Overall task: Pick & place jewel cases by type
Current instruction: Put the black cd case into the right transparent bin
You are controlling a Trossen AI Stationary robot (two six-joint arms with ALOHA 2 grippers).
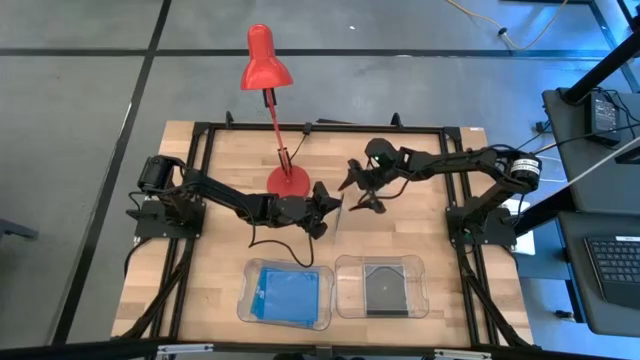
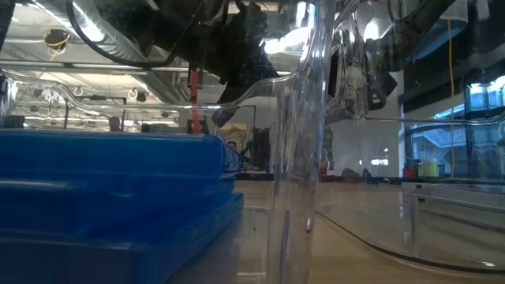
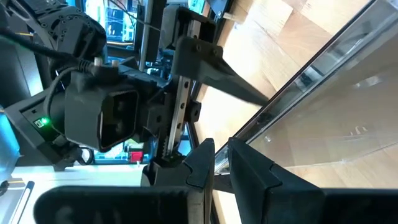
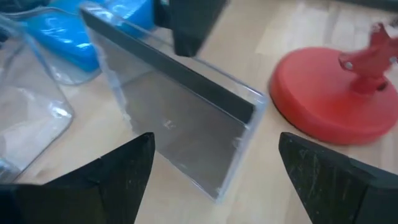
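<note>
We see a light wooden table (image 1: pixel 215 275) ringed by a black metal frame, with the red desk lamp (image 1: pixel 270 75) as our landmark: its round red base (image 1: pixel 289 181) sits near the table's middle. Two dark arms meet just in front of that base. The left arm reaches in from the table's left side, its left gripper (image 1: pixel 326 205) just to the right of the base, pinched narrowly on the edge of a thin dark-grey jewel case with a clear cover (image 4: pixel 180 106), which it holds upright on edge beside the base; in the left wrist view the dark fingers (image 3: pixel 249 171) clamp that case's rim. The right arm stretches in from the table's right side, its right gripper (image 1: pixel 362 192) a little farther from the base, fingers spread wide and holding nothing, flanking the case without touching it in its own wrist view. Farther from the lamp, at the near edge of the table, lie two clear rounded-rectangle plastic trays side by side: the left-hand tray (image 1: pixel 246 308) holds stacked translucent blue jewel cases (image 1: pixel 287 293), the right-hand tray (image 1: pixel 345 270) holds a dark grey jewel case (image 1: pixel 384 288).
</note>
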